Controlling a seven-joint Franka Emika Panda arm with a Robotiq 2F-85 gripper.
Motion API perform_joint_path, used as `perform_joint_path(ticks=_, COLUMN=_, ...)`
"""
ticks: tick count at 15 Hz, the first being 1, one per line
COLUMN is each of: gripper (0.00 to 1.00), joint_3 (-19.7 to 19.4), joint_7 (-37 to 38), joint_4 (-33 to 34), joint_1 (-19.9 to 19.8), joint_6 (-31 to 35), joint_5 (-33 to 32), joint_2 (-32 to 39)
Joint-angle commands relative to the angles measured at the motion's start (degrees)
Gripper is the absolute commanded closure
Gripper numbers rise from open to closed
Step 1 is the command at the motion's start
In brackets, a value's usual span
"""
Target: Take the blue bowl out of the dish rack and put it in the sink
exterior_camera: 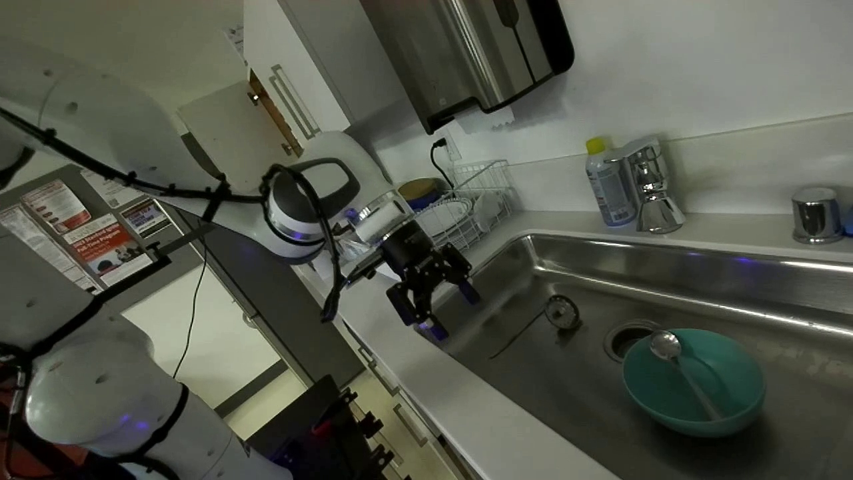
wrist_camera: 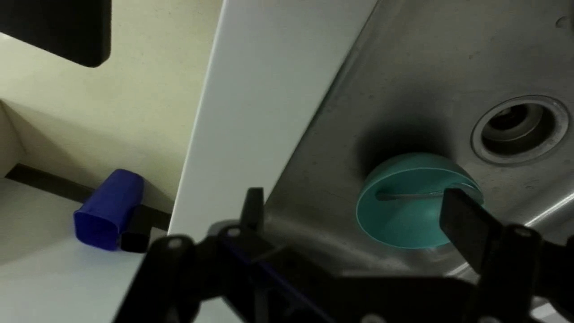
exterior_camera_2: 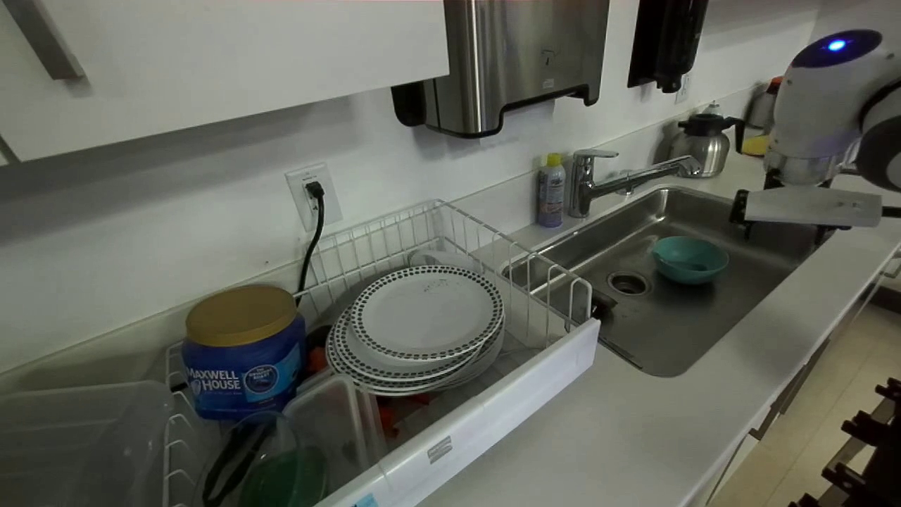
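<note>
The blue bowl is a round teal bowl that stands upright on the floor of the steel sink, near the drain. A metal spoon lies in it. The bowl also shows in an exterior view and in the wrist view, where one finger covers part of its rim. My gripper is open and empty, above the sink and apart from the bowl. In the wrist view its fingers are wide apart. The white wire dish rack stands beside the sink and holds patterned plates.
A dark-handled strainer-like tool lies in the sink. The faucet and a spray bottle stand behind it. A paper towel dispenser hangs above. A coffee tub and plastic containers are at the rack. A metal jug stands beyond the sink.
</note>
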Motion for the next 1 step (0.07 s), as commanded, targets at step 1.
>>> perform_joint_path(ticks=1, gripper=0.0, joint_3=9.4, joint_7=-4.4, joint_4=-2.7, joint_1=-6.7, joint_6=-4.7, joint_5=4.1, joint_2=-6.7)
